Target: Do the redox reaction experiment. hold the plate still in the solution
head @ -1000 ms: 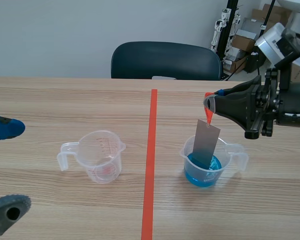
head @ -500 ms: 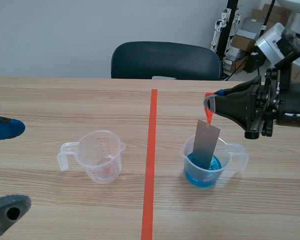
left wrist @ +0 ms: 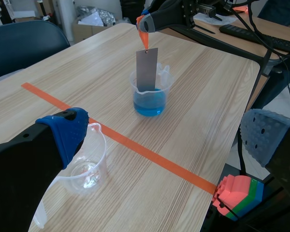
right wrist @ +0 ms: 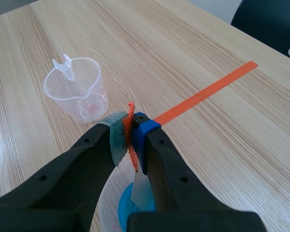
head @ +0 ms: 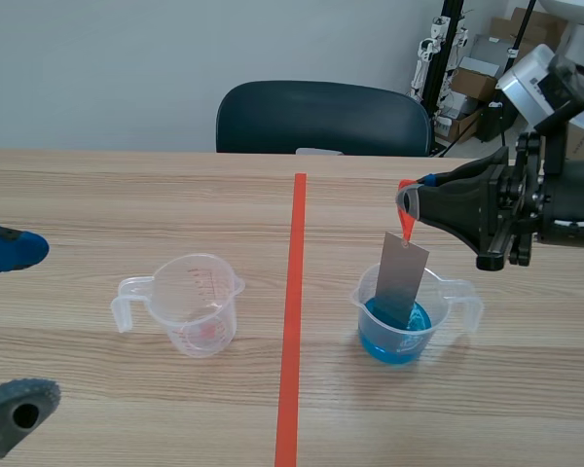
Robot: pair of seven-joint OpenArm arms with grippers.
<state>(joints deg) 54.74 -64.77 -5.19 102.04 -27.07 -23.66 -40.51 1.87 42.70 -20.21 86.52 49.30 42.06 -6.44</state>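
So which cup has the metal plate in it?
The cup right of the tape line, holding blue liquid: the grey plate stands in it, hung by its orange tag from the right gripper. The left cup has none.

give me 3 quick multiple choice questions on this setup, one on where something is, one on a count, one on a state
1. Where is the grey metal plate's lower end? A in the blue solution B hanging above the liquid C lying flat
2. How many clear measuring cups stand on the table? A one B two C three
3. The right end effector is: A open B shut on the orange tab C shut on nothing
Answers: 1 A, the plate dips into the blue liquid; 2 B, one filled cup and one empty cup; 3 B, its pads pinch the tab above the plate.
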